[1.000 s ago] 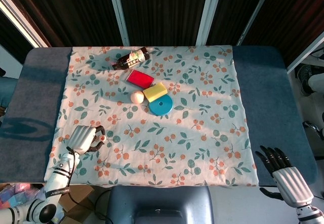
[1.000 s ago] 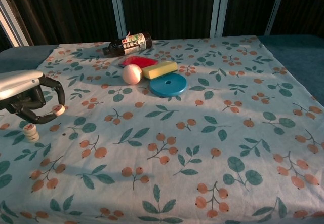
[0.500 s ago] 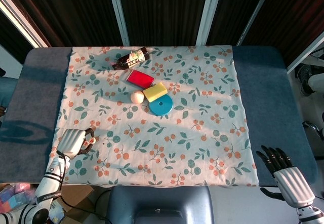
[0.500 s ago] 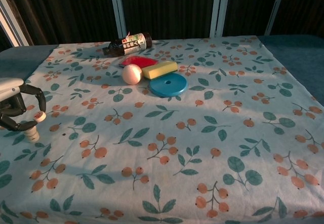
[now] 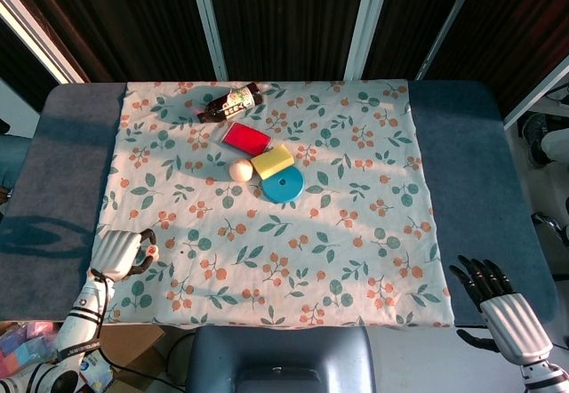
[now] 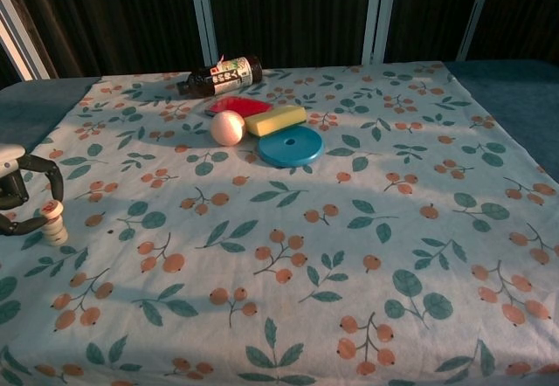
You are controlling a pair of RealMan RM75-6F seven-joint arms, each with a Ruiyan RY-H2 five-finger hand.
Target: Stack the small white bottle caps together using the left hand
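Observation:
My left hand (image 6: 17,196) is at the cloth's left edge and pinches a small white bottle cap (image 6: 51,208) between thumb and a finger. That cap sits right on top of a short stack of white caps (image 6: 57,231) standing on the cloth. In the head view the left hand (image 5: 117,252) is at the front left of the cloth, and the caps (image 5: 152,253) show as a small pale spot at its fingertips. My right hand (image 5: 500,302) hangs off the table's front right corner, fingers spread and holding nothing.
At the back of the floral tablecloth (image 6: 349,255) lie a dark bottle on its side (image 6: 220,75), a red piece (image 6: 238,106), a yellow block (image 6: 275,120), a pale ball (image 6: 227,127) and a blue disc (image 6: 290,146). The blue table (image 5: 484,171) shows beyond the cloth.
My left hand carried the cap left and down, toward the table's front left, bringing it onto the stack of caps. The right hand has not moved.

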